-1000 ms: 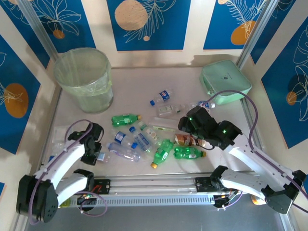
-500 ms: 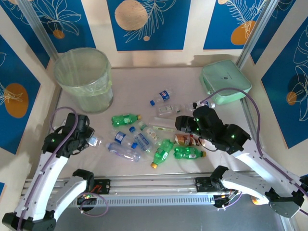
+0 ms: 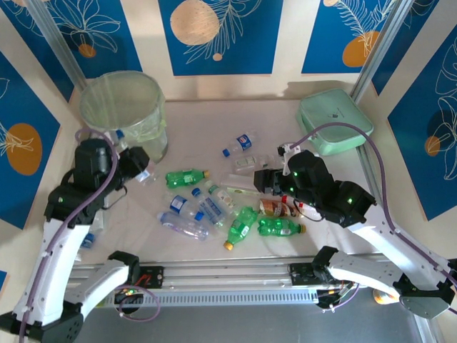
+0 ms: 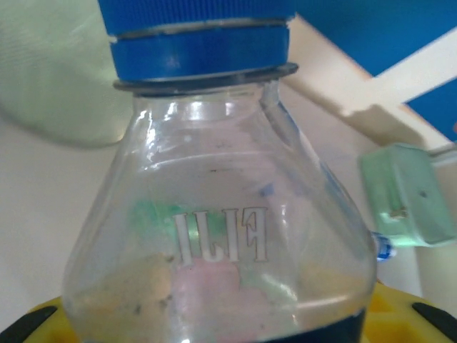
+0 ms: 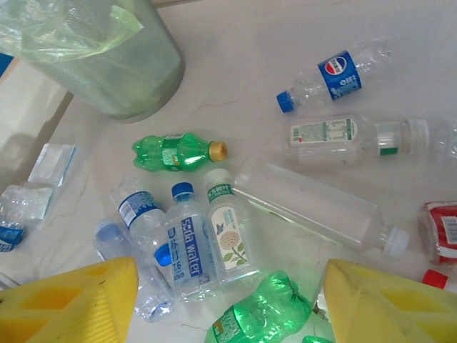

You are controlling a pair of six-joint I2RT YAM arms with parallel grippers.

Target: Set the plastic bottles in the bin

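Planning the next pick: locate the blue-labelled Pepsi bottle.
In the top view the Pepsi bottle lies on its side at mid-table, between the bin and the mint-green case, just beyond the clear white-labelled bottle.

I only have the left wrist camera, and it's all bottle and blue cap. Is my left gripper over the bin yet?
Observer: Not yet. From the top camera, the left gripper holds the clear bottle in front of the bin, short of its opening.
Operator: And the right arm?
Observer: The right gripper hangs open above the pile, holding nothing.
Operator: Which bottle in the pile lies nearest the bin?
Observer: A green bottle with a yellowish cap, lying on its side.
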